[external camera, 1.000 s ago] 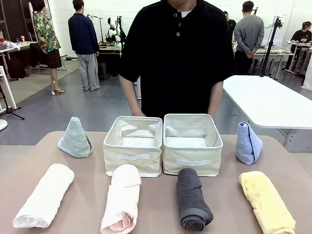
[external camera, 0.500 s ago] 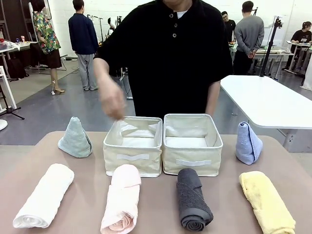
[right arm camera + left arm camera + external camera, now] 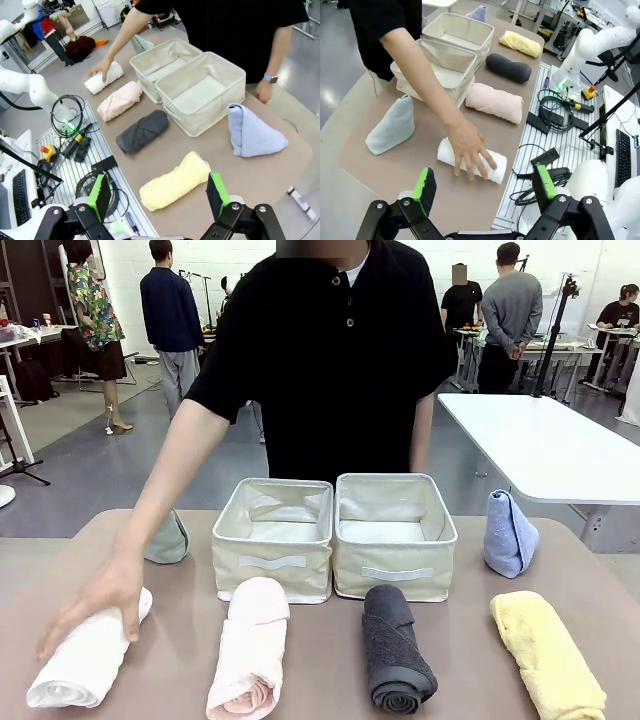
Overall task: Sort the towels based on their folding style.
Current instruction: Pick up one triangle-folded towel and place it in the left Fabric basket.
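Observation:
A person's hand [image 3: 95, 602] rests on the white rolled towel [image 3: 75, 665] at the front left of the table; the same hand [image 3: 469, 152] covers the white roll [image 3: 495, 169] in the left wrist view. Beside it lie the pink roll [image 3: 250, 645], dark grey roll [image 3: 392, 645] and yellow roll [image 3: 548, 652]. The sage-green cone [image 3: 170, 540] stands half hidden behind the person's forearm. The light-blue cone [image 3: 509, 533] stands at the right. My left gripper [image 3: 485, 184] hangs open above the table's edge. My right gripper [image 3: 159, 192] is open above the yellow roll [image 3: 172, 182].
Two beige fabric bins [image 3: 273, 537] [image 3: 392, 534] stand side by side at the table's middle, both with nothing inside. The person stands right behind them. Cables and a robot base [image 3: 567, 75] lie beside the table. A white table [image 3: 545, 445] stands at the far right.
The person's hand has swung from over the left bin down to the front left and now lies on the white roll. The forearm now partly hides the sage-green cone.

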Robot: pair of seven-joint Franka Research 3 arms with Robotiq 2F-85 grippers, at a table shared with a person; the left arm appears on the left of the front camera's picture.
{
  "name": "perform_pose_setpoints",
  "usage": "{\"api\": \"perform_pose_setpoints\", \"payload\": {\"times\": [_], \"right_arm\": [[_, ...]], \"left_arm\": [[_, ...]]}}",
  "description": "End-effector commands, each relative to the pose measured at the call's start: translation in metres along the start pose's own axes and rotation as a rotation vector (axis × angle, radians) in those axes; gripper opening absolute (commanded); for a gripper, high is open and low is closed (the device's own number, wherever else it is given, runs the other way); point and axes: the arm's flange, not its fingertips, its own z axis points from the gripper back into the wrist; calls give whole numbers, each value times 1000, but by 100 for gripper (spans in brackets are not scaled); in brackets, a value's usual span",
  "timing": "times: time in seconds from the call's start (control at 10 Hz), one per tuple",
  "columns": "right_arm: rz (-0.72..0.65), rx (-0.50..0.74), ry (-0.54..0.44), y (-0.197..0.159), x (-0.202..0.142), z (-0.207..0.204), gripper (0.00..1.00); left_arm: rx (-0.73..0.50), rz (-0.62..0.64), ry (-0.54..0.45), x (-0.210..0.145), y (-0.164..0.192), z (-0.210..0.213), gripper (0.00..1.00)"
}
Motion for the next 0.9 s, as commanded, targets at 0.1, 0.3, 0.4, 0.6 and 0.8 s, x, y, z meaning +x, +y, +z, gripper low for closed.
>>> {"api": "perform_pose_setpoints", "payload": {"times": [0.1, 0.3, 0.4, 0.6, 0.8], "right_arm": [[16, 11, -14, -1, 2, 1, 100], [16, 11, -14, -1, 2, 1, 100], [16, 11, -14, -1, 2, 1, 100], [16, 11, -14, -1, 2, 1, 100], [16, 11, -14, -1, 2, 1, 100]], "left_arm": [[-6, -25, -15, 2, 1, 2, 100], [-6, -25, -15, 2, 1, 2, 100], [-6, -25, -15, 2, 1, 2, 100], [-6, -25, -15, 2, 1, 2, 100], [-6, -25, -15, 2, 1, 2, 100]]}}
